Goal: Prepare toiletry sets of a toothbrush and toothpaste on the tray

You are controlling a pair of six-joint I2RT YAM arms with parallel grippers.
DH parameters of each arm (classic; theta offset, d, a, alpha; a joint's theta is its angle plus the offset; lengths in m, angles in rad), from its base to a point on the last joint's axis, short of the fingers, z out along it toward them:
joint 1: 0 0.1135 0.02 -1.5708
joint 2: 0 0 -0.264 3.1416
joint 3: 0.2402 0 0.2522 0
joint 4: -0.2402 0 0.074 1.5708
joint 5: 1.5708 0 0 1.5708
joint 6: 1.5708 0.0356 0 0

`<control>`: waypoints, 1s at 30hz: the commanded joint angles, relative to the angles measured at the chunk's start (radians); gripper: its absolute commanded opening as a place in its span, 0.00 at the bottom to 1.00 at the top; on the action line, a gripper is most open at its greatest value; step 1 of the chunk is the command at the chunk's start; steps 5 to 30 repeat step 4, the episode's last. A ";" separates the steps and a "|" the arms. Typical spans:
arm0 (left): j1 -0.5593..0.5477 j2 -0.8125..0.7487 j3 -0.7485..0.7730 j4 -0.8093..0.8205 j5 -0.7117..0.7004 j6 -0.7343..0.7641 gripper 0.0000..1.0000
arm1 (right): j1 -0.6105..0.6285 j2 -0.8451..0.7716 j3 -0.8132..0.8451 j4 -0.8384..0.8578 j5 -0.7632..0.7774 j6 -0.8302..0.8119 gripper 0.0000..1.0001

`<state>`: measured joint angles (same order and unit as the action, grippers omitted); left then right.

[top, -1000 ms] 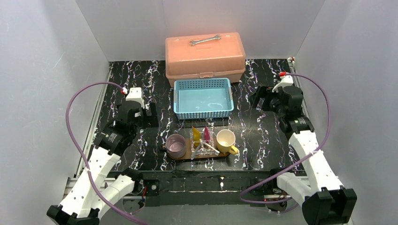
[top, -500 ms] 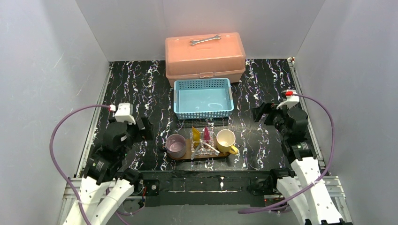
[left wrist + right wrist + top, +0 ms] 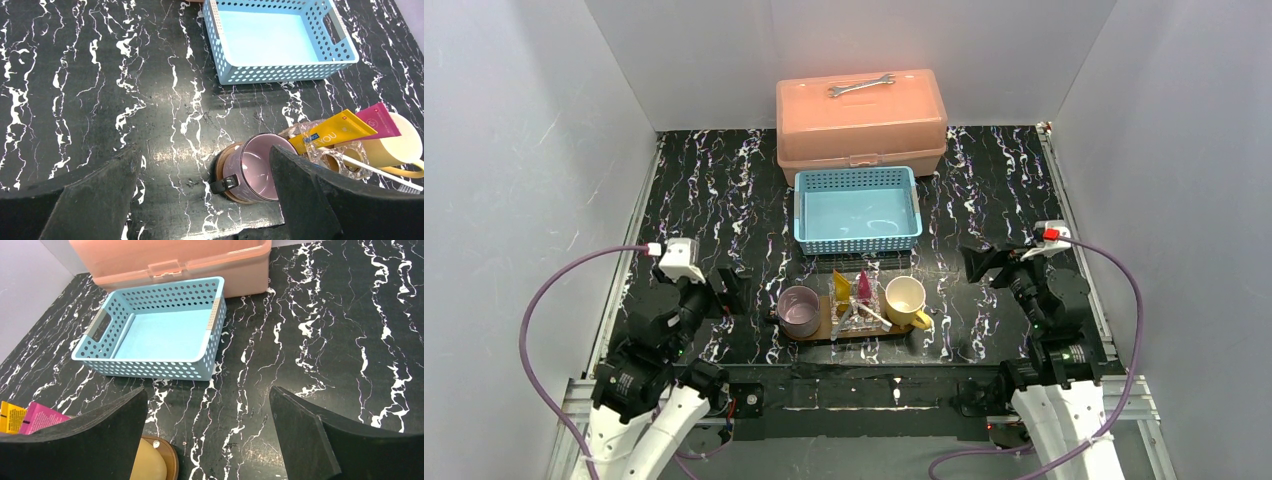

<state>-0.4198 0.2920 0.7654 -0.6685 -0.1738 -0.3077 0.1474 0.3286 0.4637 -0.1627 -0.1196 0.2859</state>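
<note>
We are holding the left gripper (image 3: 202,170) and right gripper (image 3: 207,410) wide and empty at the near left and near right, since the yellow toothpaste (image 3: 334,131), pink toothpaste (image 3: 379,120) and toothbrush (image 3: 380,171) are sitting together (not yet complete) on the near-centre tray (image 3: 824,326).

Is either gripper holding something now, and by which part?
Nothing is held: the left gripper and the right gripper both stand open and empty.
</note>
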 commanded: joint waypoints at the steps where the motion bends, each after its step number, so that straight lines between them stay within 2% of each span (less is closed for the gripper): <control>1: 0.005 0.056 0.019 -0.040 0.035 0.008 0.98 | 0.009 -0.022 -0.009 0.026 -0.020 -0.006 0.98; 30: 0.005 0.057 0.018 -0.025 0.041 0.015 0.98 | 0.011 -0.018 -0.011 0.033 -0.021 -0.007 0.98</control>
